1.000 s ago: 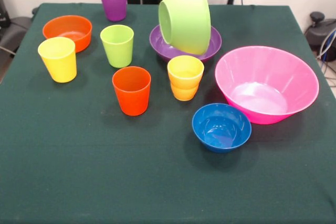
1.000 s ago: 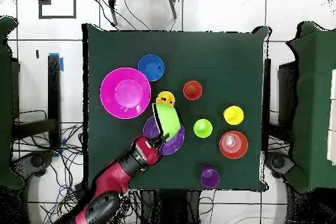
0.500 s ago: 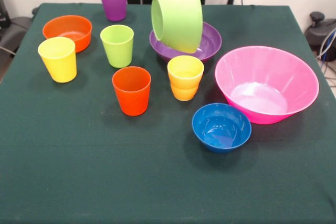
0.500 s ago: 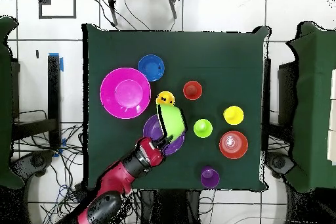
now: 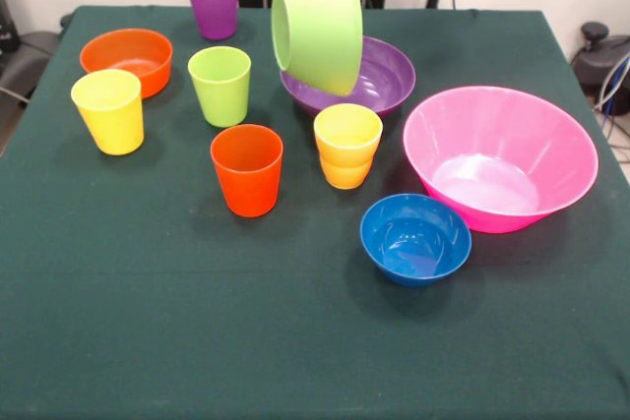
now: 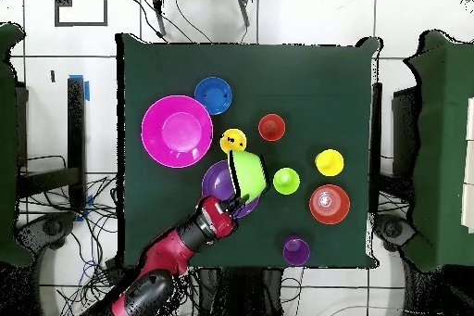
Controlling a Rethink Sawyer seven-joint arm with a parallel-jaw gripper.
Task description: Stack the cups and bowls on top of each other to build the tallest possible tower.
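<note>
bowls and cups are sitting spread over the dark green cloth-covered surface (image 5: 148, 341). the glossy lime green plastic bowl (image 5: 320, 25) is hanging in the air, tipped on its side with its opening facing the picture's right, above the left part of the medium purple plastic bowl (image 5: 379, 81) and clear of it. the red and black arm's gripper (image 6: 239, 200) is meeting the lime bowl's rim; the fingers are closing on that rim and carrying it, though their tips are hard to make out.

in the front view, the very large pink plastic bowl (image 5: 502, 159) is resting at the right, with the small blue bowl (image 5: 414, 239) just in front of it. the yellow-orange tapered cup (image 5: 346, 146) is standing just in front of the purple bowl, the orange-red cup (image 5: 246, 169) to its left. further left are standing the lime green cup (image 5: 220, 86), the yellow cup (image 5: 108, 110) and the small orange bowl (image 5: 127, 58). the purple cup (image 5: 213, 3) is standing near the far edge.
</note>
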